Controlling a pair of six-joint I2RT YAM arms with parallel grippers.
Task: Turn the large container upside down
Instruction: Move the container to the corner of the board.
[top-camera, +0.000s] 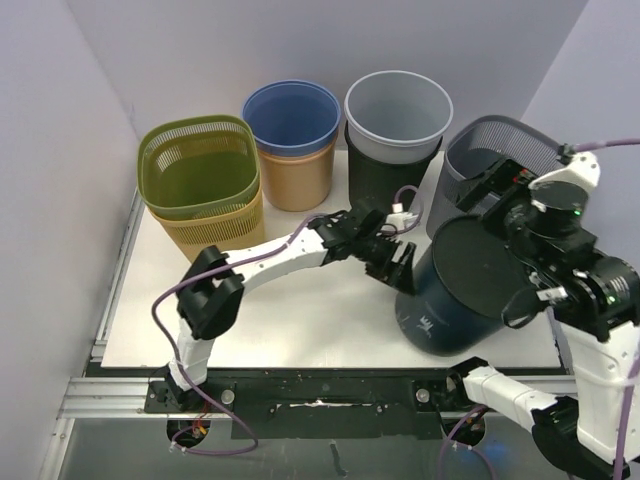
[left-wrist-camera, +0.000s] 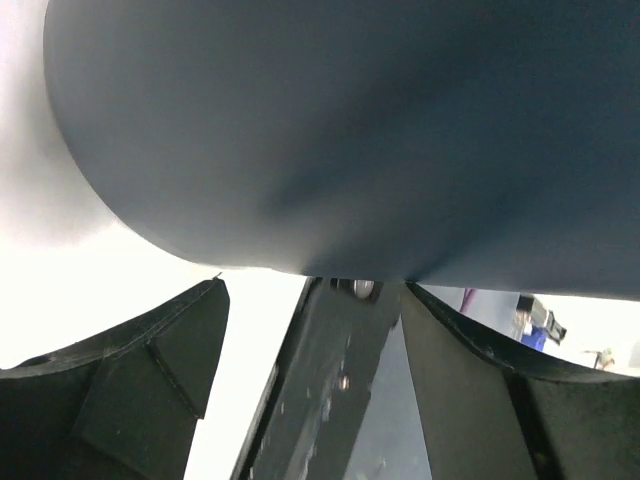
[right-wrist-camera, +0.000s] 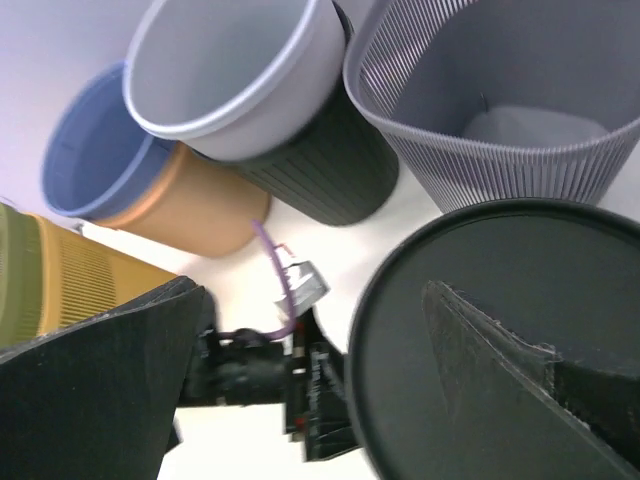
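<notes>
The large container (top-camera: 455, 300) is a dark navy bin at the right of the white table. It stands with its closed round end up and its wider end down. My left gripper (top-camera: 400, 265) is open at its left wall. In the left wrist view the container's wall (left-wrist-camera: 350, 130) fills the top, just beyond the left gripper (left-wrist-camera: 315, 370), with nothing between the fingers (left-wrist-camera: 150, 380). My right gripper (top-camera: 497, 195) hovers open above the bin. In the right wrist view one of the fingers (right-wrist-camera: 520, 340) lies over the container's round top (right-wrist-camera: 450, 400), and the right gripper (right-wrist-camera: 310, 380) holds nothing.
Along the back stand an olive mesh basket (top-camera: 200, 165) nested in a tan one, a blue bucket (top-camera: 292, 115) in an orange one, a grey bucket (top-camera: 398, 105) in a dark ribbed bin, and a grey mesh basket (top-camera: 500, 150) right behind the large container.
</notes>
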